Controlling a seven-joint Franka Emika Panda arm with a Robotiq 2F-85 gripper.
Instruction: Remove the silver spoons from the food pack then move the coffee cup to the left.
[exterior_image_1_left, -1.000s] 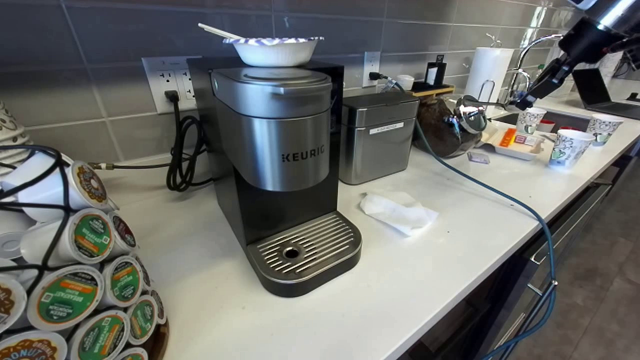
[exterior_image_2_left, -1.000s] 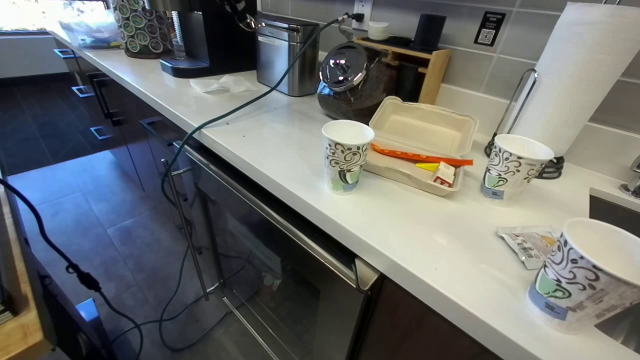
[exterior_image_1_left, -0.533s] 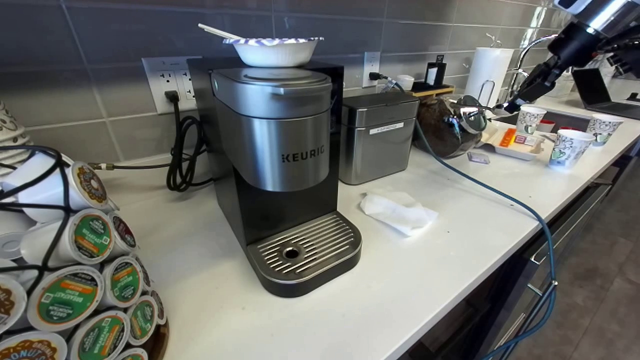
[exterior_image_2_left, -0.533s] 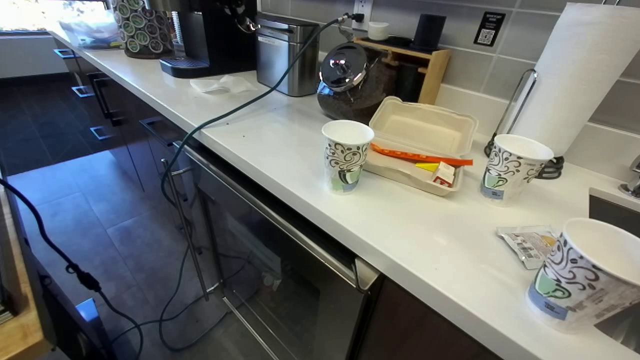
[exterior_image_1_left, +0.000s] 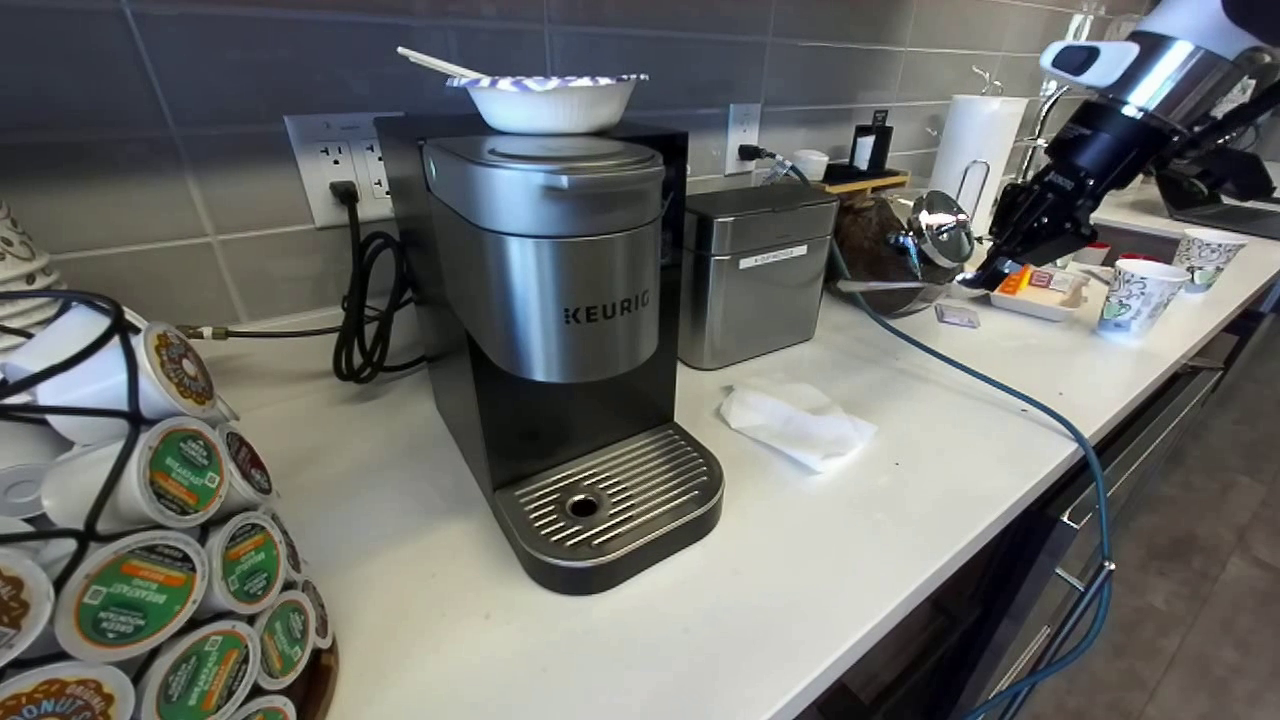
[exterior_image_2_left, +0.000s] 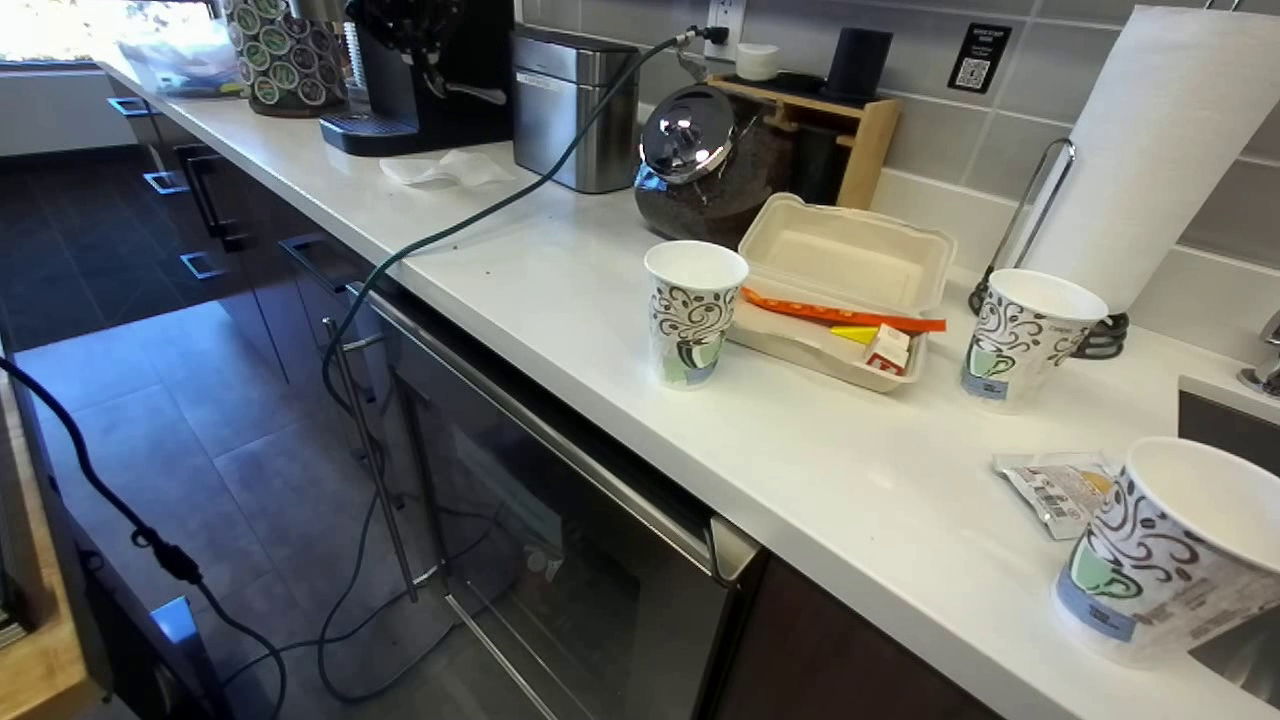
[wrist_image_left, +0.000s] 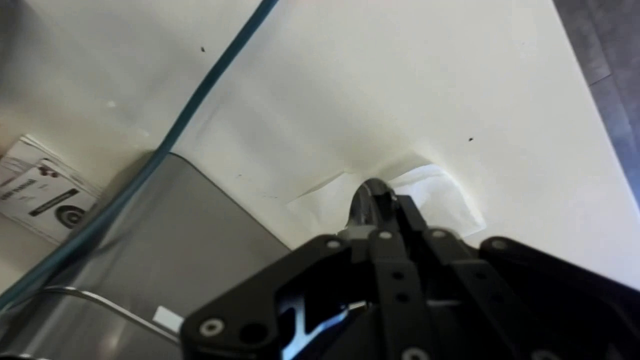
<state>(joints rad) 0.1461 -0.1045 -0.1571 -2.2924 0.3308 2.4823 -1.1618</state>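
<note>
My gripper (exterior_image_1_left: 988, 276) is shut on a silver spoon (exterior_image_1_left: 885, 286), which sticks out sideways above the counter. In an exterior view the dark gripper (exterior_image_2_left: 438, 82) and the spoon (exterior_image_2_left: 478, 94) show in front of the coffee machine. In the wrist view the fingers (wrist_image_left: 392, 205) are close together with the shiny spoon (wrist_image_left: 359, 207) at their tips, over a napkin. The open food pack (exterior_image_2_left: 800, 358) holds an orange strip and small packets; it also shows partly behind the gripper (exterior_image_1_left: 1045, 310). Patterned coffee cups stand near it (exterior_image_2_left: 692, 315), (exterior_image_2_left: 1028, 340), (exterior_image_2_left: 1150, 570).
A coffee machine (exterior_image_1_left: 570, 290) and a steel box (exterior_image_1_left: 760, 290) stand along the wall. A blue cable (exterior_image_1_left: 1010, 395) crosses the counter. A crumpled napkin (exterior_image_1_left: 797, 424), a tilted glass jar (exterior_image_2_left: 710, 195) and a paper towel roll (exterior_image_2_left: 1160, 150) are nearby.
The gripper has moved left and downward in an exterior view, carrying the spoon in front of the glass jar. The cups and food pack have not moved.
</note>
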